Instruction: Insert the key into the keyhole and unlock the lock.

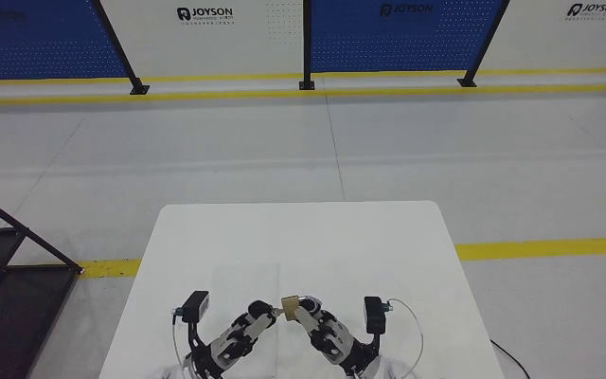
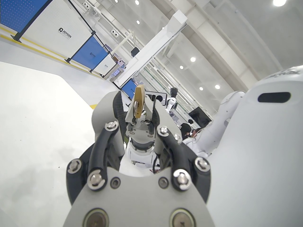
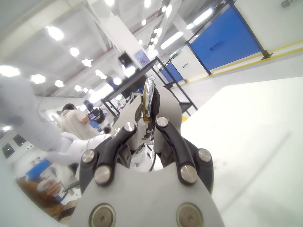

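Observation:
Low over the near edge of the white table (image 1: pixel 294 237), my two grippers meet tip to tip. My right gripper (image 1: pixel 301 314) (image 3: pixel 144 106) is shut on a small brass padlock (image 1: pixel 291 305) (image 3: pixel 147 100), which stands edge-on between its fingers. My left gripper (image 1: pixel 266 314) (image 2: pixel 136 105) faces it from the other side, closing on a small silver key (image 1: pixel 277 310) (image 2: pixel 135 106). The key lies against the padlock's (image 2: pixel 139 100) body. How deep it sits in the keyhole is hidden.
The tabletop stretches bare beyond the grippers. A black frame (image 1: pixel 28 256) stands off the table's left side. Blue and white barrier panels (image 1: pixel 398 33) line the far floor behind yellow stripes.

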Available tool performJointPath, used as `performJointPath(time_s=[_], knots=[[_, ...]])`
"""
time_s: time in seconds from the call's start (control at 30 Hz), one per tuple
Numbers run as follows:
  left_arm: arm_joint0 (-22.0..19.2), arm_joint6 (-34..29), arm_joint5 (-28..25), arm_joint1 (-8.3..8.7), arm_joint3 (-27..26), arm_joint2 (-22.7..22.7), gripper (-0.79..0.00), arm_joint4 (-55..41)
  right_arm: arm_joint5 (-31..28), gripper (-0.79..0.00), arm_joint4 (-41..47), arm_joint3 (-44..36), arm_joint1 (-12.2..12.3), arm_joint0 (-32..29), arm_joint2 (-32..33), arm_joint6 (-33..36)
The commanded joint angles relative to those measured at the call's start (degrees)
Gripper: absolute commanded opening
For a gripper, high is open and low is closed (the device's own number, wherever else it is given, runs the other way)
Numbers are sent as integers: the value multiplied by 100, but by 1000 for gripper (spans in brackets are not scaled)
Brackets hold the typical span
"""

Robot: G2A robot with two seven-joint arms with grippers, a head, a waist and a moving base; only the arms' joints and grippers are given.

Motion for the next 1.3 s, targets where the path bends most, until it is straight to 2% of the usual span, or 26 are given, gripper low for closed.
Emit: performJointPath(time_s=[0.0,0.07,0.13,0.43,0.6,0.67,0.8,0.93,1.07,1.2,1.27], knots=[[-29,170,0,20,62,16,-505,203,6,-785,-3,3,-1,3,-2,-7],[-57,360,0,30,116,67,-514,408,15,-785,3,13,-3,11,-14,0],[-83,576,0,36,157,131,-557,602,25,-785,0,16,-5,23,-28,15],[-227,1331,0,99,284,392,-588,1141,31,-785,5,27,-6,53,-61,79],[-294,1607,0,143,352,508,-662,1331,12,-785,-16,10,-1,50,-67,91],[-317,1698,0,163,373,556,-720,1385,9,-785,-29,5,2,44,-67,96],[-357,1859,0,203,420,632,-665,1478,-10,-785,-49,-4,7,42,-71,105],[-397,1985,0,238,454,690,-671,1534,-5,-785,-60,-11,10,43,-79,126],[-437,2121,0,275,475,754,-603,1564,2,-785,-81,-18,14,47,-96,165],[-467,2217,0,307,471,803,-613,1604,9,-785,-93,-26,17,46,-106,184],[-481,2271,0,326,472,835,-650,1634,12,-785,-98,-29,19,46,-110,193]])
